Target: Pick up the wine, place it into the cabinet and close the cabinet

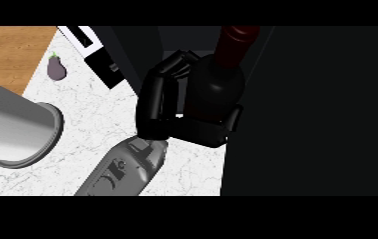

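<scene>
Head view: left hand (166, 105) curls round the wine (218, 85) — a dark bottle, deep-red neck up — beside the cabinet (310, 108).

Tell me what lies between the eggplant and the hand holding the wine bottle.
In the head view, bare white marble counter and a dark cabinet panel separate the eggplant from the left hand curled round the wine bottle.
</scene>
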Controlling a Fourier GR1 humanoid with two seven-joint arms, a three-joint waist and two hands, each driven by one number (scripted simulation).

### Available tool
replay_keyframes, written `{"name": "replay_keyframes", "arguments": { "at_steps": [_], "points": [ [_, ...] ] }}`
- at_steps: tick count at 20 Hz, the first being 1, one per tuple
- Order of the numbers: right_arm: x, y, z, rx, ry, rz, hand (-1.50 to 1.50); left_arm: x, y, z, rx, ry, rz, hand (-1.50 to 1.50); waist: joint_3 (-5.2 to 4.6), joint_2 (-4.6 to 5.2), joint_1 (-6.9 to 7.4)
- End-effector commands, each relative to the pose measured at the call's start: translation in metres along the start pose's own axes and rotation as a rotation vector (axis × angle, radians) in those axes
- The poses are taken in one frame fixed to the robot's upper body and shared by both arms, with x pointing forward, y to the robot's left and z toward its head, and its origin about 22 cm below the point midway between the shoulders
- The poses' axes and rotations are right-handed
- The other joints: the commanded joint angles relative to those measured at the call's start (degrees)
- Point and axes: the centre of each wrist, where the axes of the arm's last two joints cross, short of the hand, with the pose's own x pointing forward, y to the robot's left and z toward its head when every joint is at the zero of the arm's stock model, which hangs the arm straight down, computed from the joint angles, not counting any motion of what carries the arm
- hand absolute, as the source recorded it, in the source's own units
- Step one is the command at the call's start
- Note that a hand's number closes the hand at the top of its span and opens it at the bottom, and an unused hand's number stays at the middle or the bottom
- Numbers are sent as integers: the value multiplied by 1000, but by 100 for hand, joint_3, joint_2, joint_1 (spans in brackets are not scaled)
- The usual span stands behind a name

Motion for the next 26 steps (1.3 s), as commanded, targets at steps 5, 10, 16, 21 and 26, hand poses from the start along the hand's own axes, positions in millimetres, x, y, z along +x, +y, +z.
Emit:
{"name": "replay_keyframes", "arguments": {
  "at_steps": [5, 10, 16, 21, 26],
  "points": [
    [25, -1, 20, 31, -39, -1, -150, -27, 1, -8, 39, 17, 8, 150, -2, 4, -4],
    [18, -4, 18, 22, -57, -4, -150, -45, -4, 17, 69, 32, 40, 150, 0, 6, -20],
    [25, 1, 8, 4, -59, -9, -150, -62, 16, 12, 71, 40, 10, 150, -3, 3, 37],
    [35, 2, 17, 35, -49, -3, -150, -82, 9, 20, 88, 33, -95, 150, -2, -2, 11],
    [23, -5, 15, 24, -50, 10, -150, -96, 27, 2, 101, 0, -127, 150, -1, 4, 16]
  ]
}}
